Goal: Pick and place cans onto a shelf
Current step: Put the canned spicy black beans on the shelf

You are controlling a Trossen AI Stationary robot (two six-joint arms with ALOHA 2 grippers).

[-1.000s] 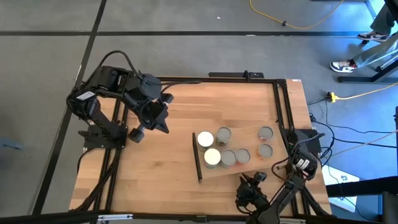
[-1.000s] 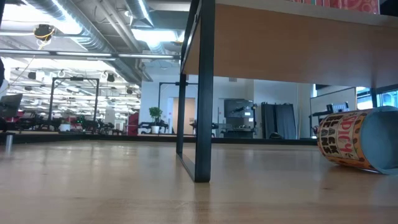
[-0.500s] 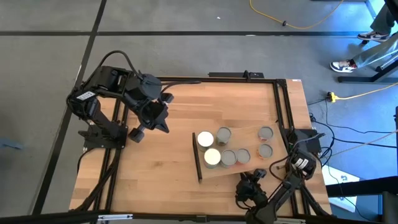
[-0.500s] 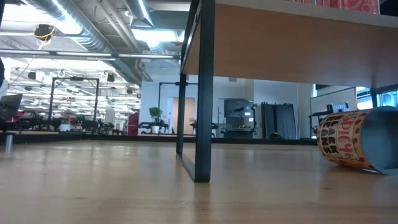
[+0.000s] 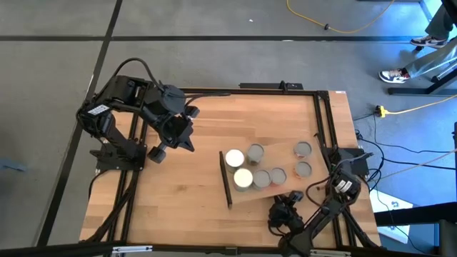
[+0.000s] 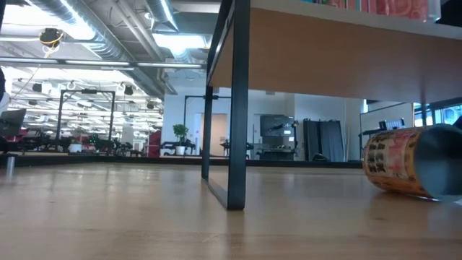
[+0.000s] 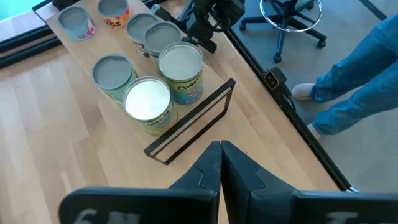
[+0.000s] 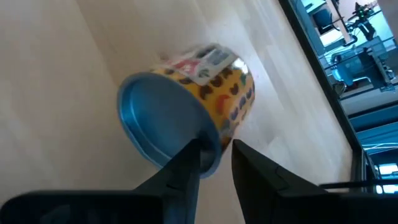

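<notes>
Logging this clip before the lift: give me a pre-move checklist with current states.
1. Right tool at the fallen can: ok, one finger inside its rim, one outside.
2. Grip firm: cannot tell.
3. Can upright: not ok, it lies on its side on the table.
4. Free spot on the shelf: ok, bare board between the seven standing cans.
5. Left tool clear: ok, shut, away from the shelf.

Camera layout: four views, one overhead, one at table height, two wrist-mounted.

High view looks straight down on the whole tabletop (image 5: 178, 178). Low view faces level across it, close to the shelf (image 6: 325, 54) leg. Left wrist views the shelf from afar; right wrist sits close over a fallen can (image 8: 186, 106), shared with low view.
</notes>
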